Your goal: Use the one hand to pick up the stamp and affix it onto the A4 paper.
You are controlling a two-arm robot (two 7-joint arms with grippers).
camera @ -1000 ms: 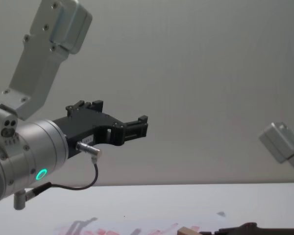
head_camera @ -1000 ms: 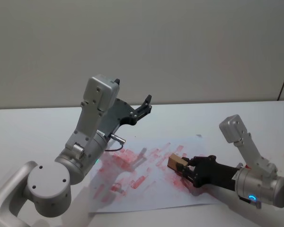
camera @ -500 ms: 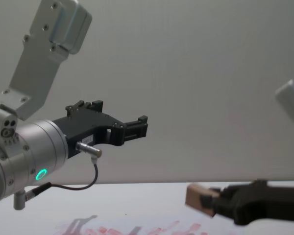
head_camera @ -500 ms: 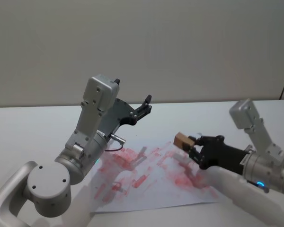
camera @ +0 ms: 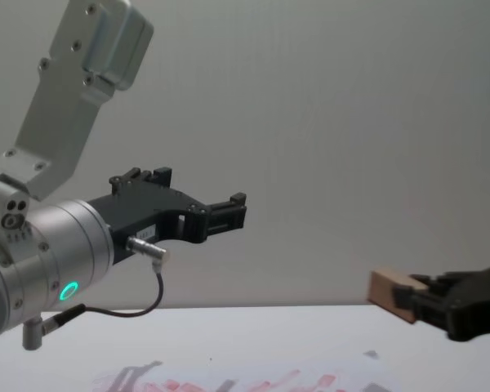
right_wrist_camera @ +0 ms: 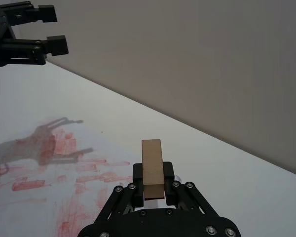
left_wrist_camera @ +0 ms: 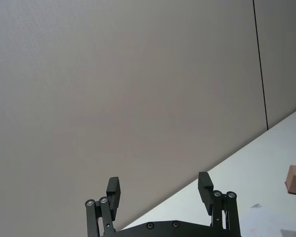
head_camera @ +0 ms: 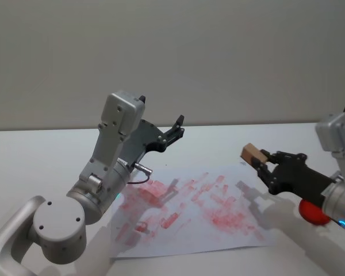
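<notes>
- White table (head_camera: 40, 149), grey wall behind; one red round obj (head_camera: 311, 211), maybe an ink pad, under R arm.
- One A4 paper (head_camera: 190, 230), flat, red-smeared.
- Right gripper (head_camera: 263, 163) clamps one stamp (head_camera: 252, 154) above paper's right edge.
- Left gripper (head_camera: 177, 127) raised, fingers apart, holding nothing.

The A4 paper (head_camera: 190, 213) lies flat and bare, open to a descent from above. At its nine o'clock side the left gripper (head_camera: 175, 131) and its arm rise as the one obstacle; at three o'clock the right gripper (head_camera: 263, 165) hangs clear with the stamp (head_camera: 252, 153), beside a red object (head_camera: 311, 211).
</notes>
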